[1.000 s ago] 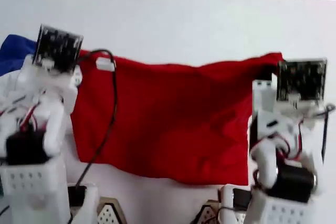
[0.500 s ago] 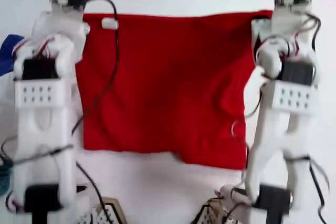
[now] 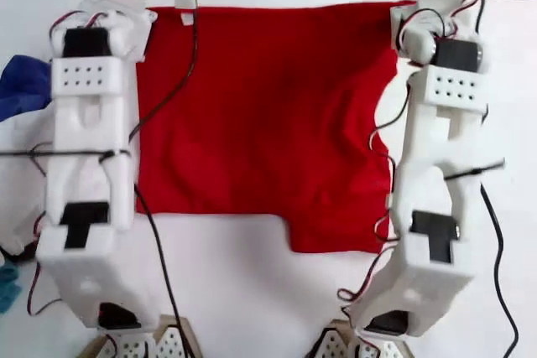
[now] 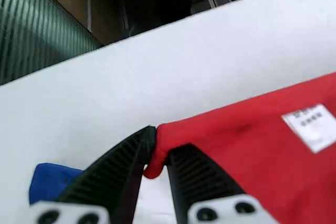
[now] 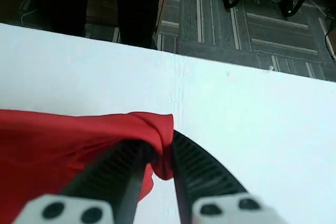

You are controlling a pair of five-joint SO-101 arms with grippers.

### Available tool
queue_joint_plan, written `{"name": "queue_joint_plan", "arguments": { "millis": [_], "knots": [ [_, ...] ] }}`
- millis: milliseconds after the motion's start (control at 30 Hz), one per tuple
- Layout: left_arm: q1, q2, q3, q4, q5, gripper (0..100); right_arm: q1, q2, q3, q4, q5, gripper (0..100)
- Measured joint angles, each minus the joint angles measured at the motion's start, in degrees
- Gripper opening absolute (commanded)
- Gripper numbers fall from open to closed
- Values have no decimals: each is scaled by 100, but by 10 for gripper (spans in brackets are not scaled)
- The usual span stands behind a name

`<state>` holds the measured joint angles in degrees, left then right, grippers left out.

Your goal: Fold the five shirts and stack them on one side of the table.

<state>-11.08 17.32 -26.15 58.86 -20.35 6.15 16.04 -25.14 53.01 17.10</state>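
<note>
Red shirt lying spread flat on table. Left gripper pinching one far corner, right gripper pinching other. Cloth looking light, limp, likely sagging between holds; corners seeming best grip points.

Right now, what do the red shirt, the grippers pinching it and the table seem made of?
Red shirt: soft matte fabric, probably cotton knit; it bunches and creases where pinched. Left gripper and right gripper: rigid black plastic, likely 3D-printed, given the fine ridges. Table: smooth white top, faint sheen; material unclear.
</note>
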Motion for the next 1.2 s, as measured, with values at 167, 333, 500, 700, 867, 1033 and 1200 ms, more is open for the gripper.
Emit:
{"name": "queue_joint_plan", "arguments": {
  "millis": [167, 333, 500, 700, 867, 1033, 1200],
  "knots": [
    [18, 1108, -554, 378, 0, 28, -70, 809, -35, 185, 0, 19],
    [114, 2004, -1143, 800, 0, 28, -158, 1407, -35, 360, 0, 19],
    [149, 2708, -1741, 1266, 0, 28, -229, 1837, -62, 369, 0, 19],
    [158, 3464, -2127, 1714, 0, 28, -237, 2488, -70, 457, -9, 19],
    [158, 3895, -2453, 2101, 0, 28, -237, 2760, -70, 501, -9, 19],
    [158, 3991, -2945, 2708, 0, 27, -237, 2778, -237, 738, -9, 19],
    [158, 3991, -3895, 3604, 0, 27, -237, 2681, -756, 1468, -9, 19]
  ]
}}
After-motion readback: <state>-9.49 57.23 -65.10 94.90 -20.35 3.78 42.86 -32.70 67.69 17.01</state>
